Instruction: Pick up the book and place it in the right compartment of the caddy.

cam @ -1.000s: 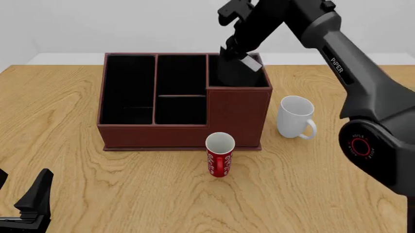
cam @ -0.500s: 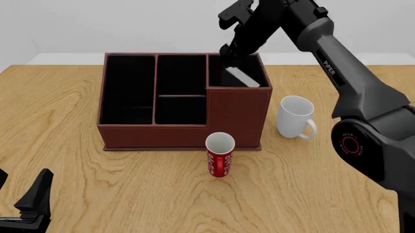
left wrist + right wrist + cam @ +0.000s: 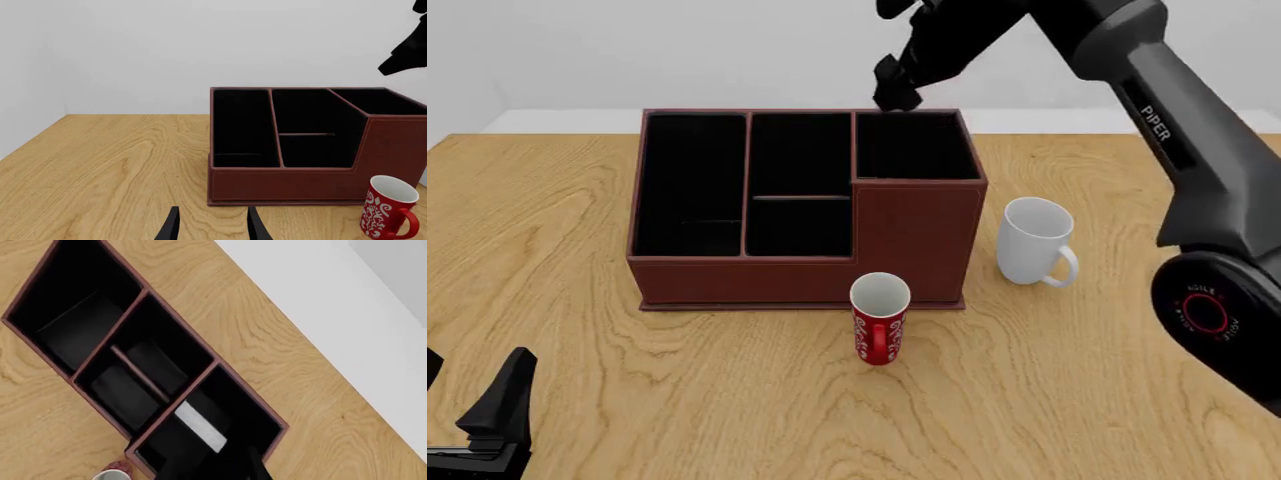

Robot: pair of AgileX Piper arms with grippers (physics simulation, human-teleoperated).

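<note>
The dark red-brown caddy [image 3: 814,280] stands in the middle of the table. The black book [image 3: 200,426] lies inside the right compartment [image 3: 914,150], its white page edge showing in the right wrist view. In the front view the book is hidden in that bay. My right gripper [image 3: 897,92] hangs above the bay's far left corner, open and empty, its fingers [image 3: 257,467] clear of the book. My left gripper [image 3: 494,420] is open and empty low at the near left corner of the table. Its fingers [image 3: 170,227] point at the caddy [image 3: 287,185].
A red patterned mug [image 3: 878,320] stands just in front of the caddy's front wall. A white mug [image 3: 1034,240] stands to the right of the caddy. The caddy's long left bay and two small middle bays hold nothing.
My right gripper has let go of the book and risen out of the right compartment. The book has dropped down into the bay. The left arm has not moved.
</note>
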